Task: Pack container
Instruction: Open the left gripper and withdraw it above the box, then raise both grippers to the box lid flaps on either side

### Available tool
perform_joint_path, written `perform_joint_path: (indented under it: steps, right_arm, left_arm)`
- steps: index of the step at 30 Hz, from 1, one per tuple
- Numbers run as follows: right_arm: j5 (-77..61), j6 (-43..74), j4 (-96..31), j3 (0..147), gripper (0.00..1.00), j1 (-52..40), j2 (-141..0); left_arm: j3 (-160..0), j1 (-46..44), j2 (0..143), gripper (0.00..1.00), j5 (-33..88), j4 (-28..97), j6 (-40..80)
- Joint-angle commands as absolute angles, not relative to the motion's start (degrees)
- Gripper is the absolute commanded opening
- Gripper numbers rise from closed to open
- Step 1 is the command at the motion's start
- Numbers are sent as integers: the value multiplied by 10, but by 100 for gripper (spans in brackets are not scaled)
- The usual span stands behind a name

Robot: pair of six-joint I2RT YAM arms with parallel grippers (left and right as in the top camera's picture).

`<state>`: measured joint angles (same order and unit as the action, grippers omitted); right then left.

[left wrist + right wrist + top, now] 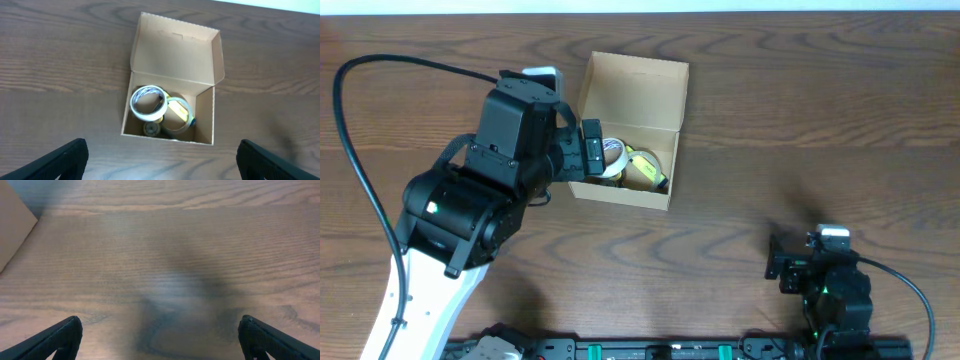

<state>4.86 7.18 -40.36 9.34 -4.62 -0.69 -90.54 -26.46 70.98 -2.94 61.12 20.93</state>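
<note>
Overhead, the left end effector point(165, 159) hung spread and empty above the container point(204, 116), open on the tabletop point(60, 60) with tape rolls point(148, 102) inside. Closing looked next: its flap point(175, 50) would need an even push from behind. The right end effector point(161, 339) moved spread, well apart.

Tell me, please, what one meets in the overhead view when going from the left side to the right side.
black and white left robot arm → small tan cardboard box with its flap lid open → black right robot arm
</note>
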Motion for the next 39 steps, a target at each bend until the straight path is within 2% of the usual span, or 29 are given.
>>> perform_joint_path:
  steps: [1, 7, 11, 19, 25, 30, 37, 38, 39]
  right_arm:
    - [6, 109, -383, 103, 99, -43, -4]
    - [-35, 94, -335, 165, 99, -43, -5]
    - [-34, 39, -326, 267, 99, -43, -52]
    - [-33, 36, -90, 340, 99, -43, -179]
    - [-30, 48, -126, 339, 99, -43, -211]
    - [-95, 73, -132, 372, 99, -43, -302]
    - [-161, 90, -192, 544, 99, -41, -564]
    - [-170, 90, -195, 576, 98, -41, -613]
    - [-175, 91, -195, 602, 81, -41, -660]
  left_arm:
    - [-902, -263, 708, 95, -6, 611, 208]
    - [-902, -263, 708, 95, 7, 608, 229]
    - [-902, -263, 712, 95, 8, 595, 241]
    - [-902, -262, 720, 95, 9, 540, 249]
    - [-902, -262, 720, 95, 9, 509, 249]
    - [-902, -231, 733, 95, 3, 512, 261]
    - [-902, -107, 781, 95, 77, 495, 272]
    - [-902, -81, 796, 95, 94, 486, 272]
    - [-902, -56, 814, 98, 113, 472, 272]
